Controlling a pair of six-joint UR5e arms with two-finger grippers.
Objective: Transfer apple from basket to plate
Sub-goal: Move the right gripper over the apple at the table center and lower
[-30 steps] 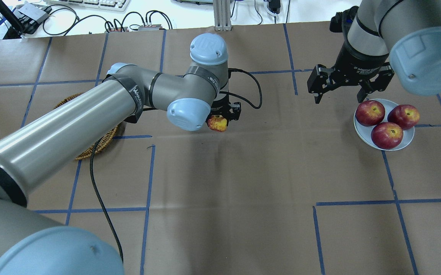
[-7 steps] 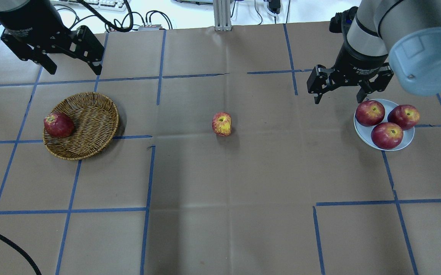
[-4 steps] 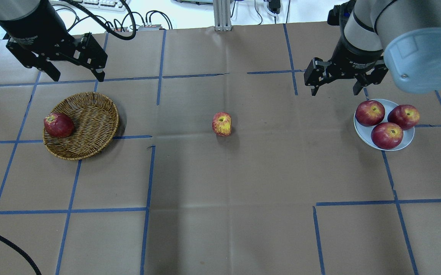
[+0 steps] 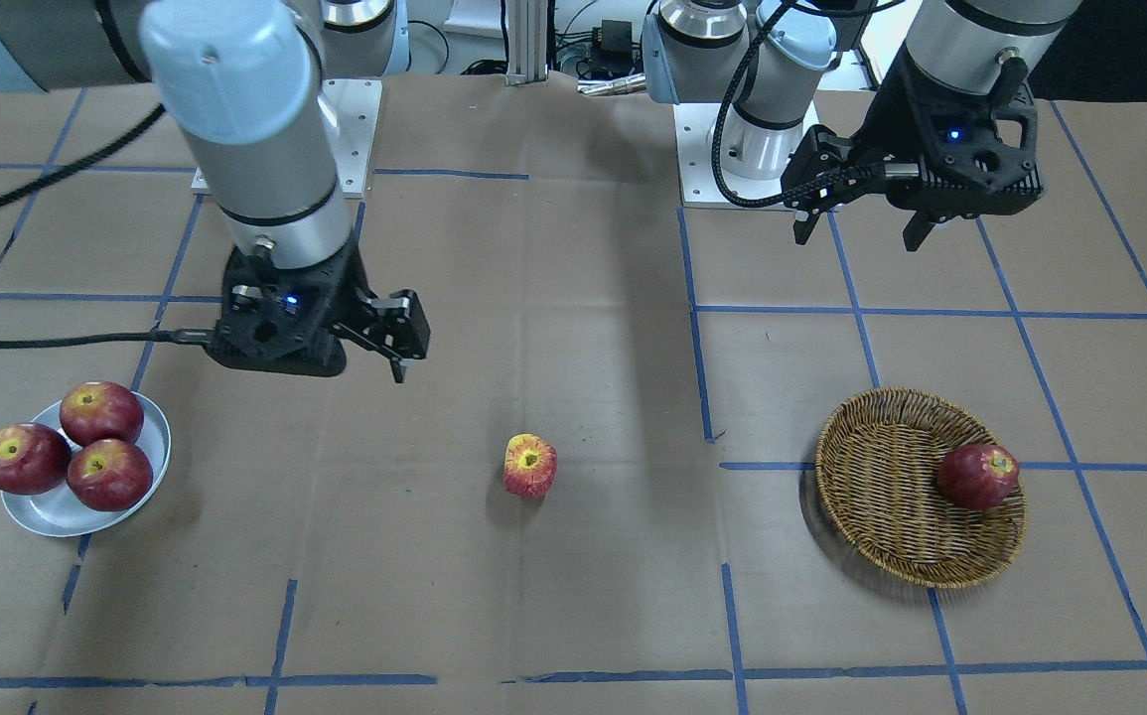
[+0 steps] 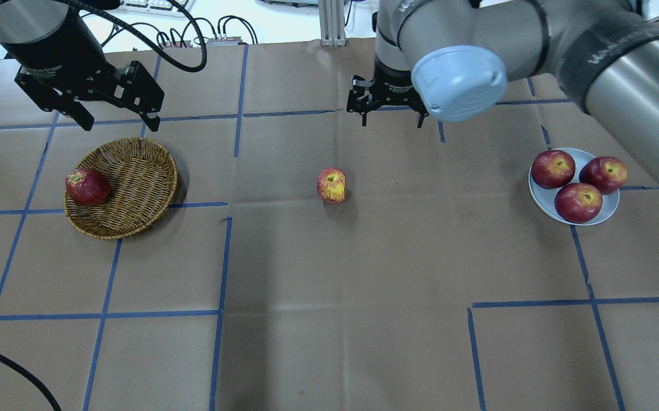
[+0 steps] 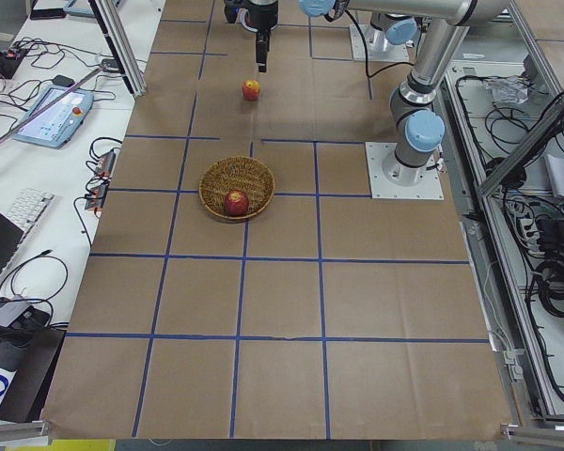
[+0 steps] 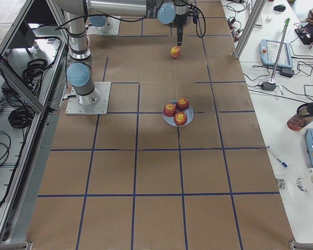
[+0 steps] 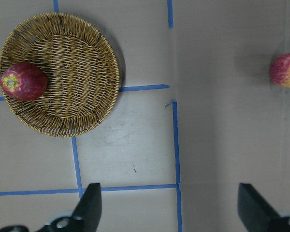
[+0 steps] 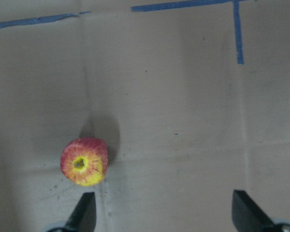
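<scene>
The pinkish-red, yellow-streaked apple (image 5: 331,185) stands alone on the table's middle, also in the front view (image 4: 530,465) and the right wrist view (image 9: 84,161). The wicker basket (image 5: 135,171) at the left holds one dark red apple (image 5: 87,186). The white plate (image 5: 538,195) at the right holds three dark red apples. My left gripper (image 5: 119,119) is open and empty, above the table beyond the basket. My right gripper (image 5: 392,121) is open and empty, above the table just beyond the streaked apple and a little to its right.
The brown paper table cover carries a grid of blue tape lines (image 5: 223,257). A black cable (image 5: 9,365) crosses the near left corner. Cables and a keyboard lie past the far edge. My right arm (image 5: 591,51) spans above the table's far right.
My right gripper has swung left from beside the plate to just beyond the streaked apple. My left gripper has moved up and away from the middle to beyond the basket. Earlier, my left gripper held that apple at the middle.
</scene>
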